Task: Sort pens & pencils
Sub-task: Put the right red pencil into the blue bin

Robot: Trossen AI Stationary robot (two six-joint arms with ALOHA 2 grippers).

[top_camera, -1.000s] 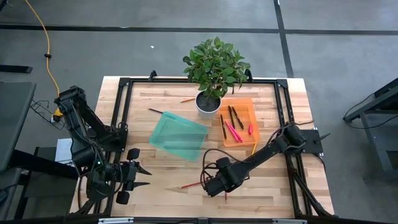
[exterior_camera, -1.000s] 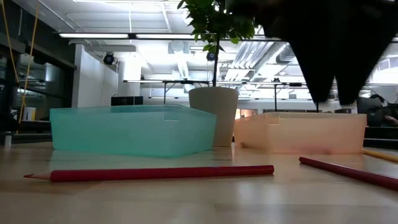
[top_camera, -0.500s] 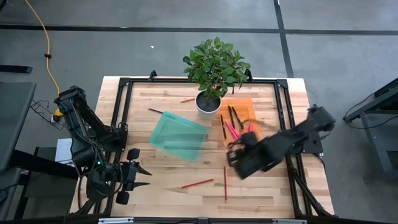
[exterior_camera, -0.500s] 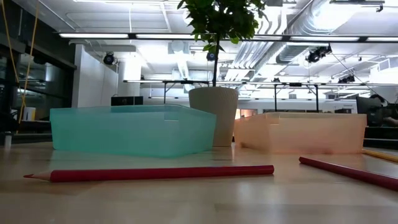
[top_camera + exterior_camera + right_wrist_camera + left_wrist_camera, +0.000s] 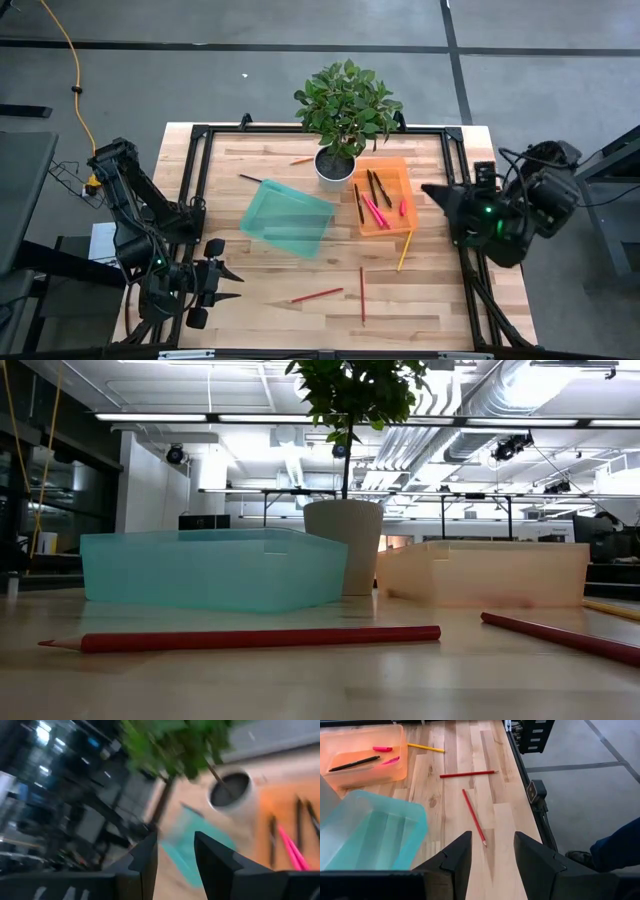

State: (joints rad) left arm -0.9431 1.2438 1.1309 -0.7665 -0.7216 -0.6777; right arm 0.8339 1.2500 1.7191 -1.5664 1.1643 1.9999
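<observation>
**Both grippers empty, pencils loose on the table**

Fingers on my right gripper stand spread and hold nothing, lifted at the table's right edge beside the orange tray. My left gripper waits at the near left corner, fingers also apart and empty. Black and pink pens lie in the orange tray. Two red pencils lie near the front edge; a yellow pencil lies just beside the tray. Left of it sits the teal tray.
</observation>
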